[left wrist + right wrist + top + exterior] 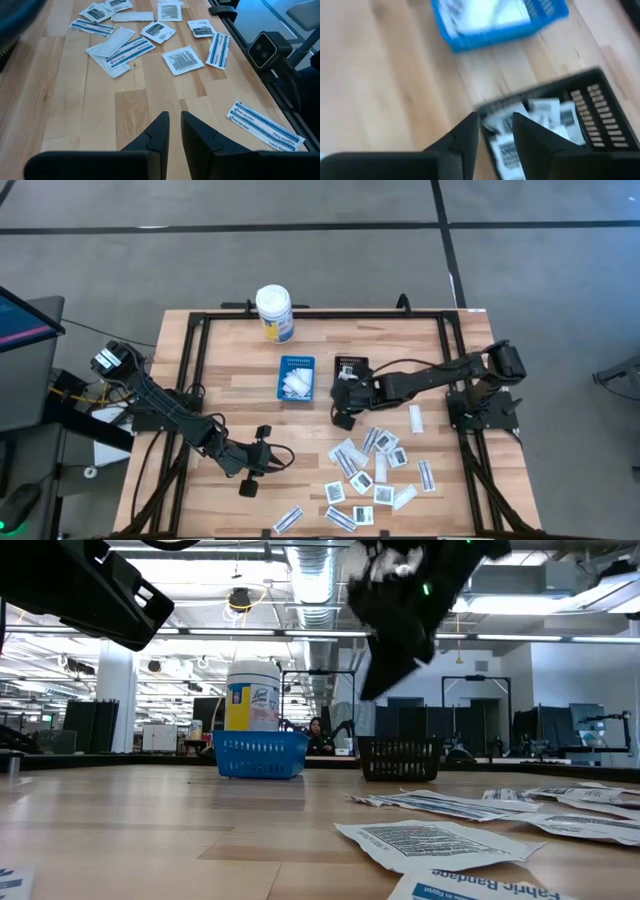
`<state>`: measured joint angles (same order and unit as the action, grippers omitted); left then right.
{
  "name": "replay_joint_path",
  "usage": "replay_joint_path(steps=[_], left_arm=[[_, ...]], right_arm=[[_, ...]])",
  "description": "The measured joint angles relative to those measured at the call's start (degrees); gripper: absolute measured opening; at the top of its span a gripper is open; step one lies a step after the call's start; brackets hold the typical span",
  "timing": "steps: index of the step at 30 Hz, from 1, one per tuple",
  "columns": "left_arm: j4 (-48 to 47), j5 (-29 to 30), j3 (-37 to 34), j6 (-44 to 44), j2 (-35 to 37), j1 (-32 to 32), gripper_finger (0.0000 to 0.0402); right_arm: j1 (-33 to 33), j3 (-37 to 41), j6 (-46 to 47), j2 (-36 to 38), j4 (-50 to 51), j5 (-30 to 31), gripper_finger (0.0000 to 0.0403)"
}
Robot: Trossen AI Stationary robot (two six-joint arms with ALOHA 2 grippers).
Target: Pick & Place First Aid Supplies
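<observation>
The floor (330, 205) is grey concrete with dark lines. Behind the desk (150, 830) is a big hall with white ceiling pipes (300, 555), long lamps and 1 seated person (318, 735).

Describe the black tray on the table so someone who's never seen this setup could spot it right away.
Start at the white bottle with the yellow label at the table's far edge. Just in front of it sits a blue tray, and right beside that, towards the right arm, is the black tray. It is the only dark basket, with printed white packets inside, and the right claw hovers at its edge.
</observation>
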<state>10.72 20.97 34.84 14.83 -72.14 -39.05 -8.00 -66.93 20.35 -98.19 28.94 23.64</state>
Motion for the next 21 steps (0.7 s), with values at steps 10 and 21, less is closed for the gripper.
replay_joint_path(steps=[10,21], left_arm=[[2.0,-1.9,0.0,2.4,0.0,0.0,0.0049],[18.9,-21.3,0.0,-0.7,-7.2,-0.2,0.0049]], right_arm=[[-10.1,-2.7,-5.4,-0.5,-4.6,-7.5,0.0118],[-15.5,1.5,-22.7,-0.5,-16.5,-19.2,0.0118]])
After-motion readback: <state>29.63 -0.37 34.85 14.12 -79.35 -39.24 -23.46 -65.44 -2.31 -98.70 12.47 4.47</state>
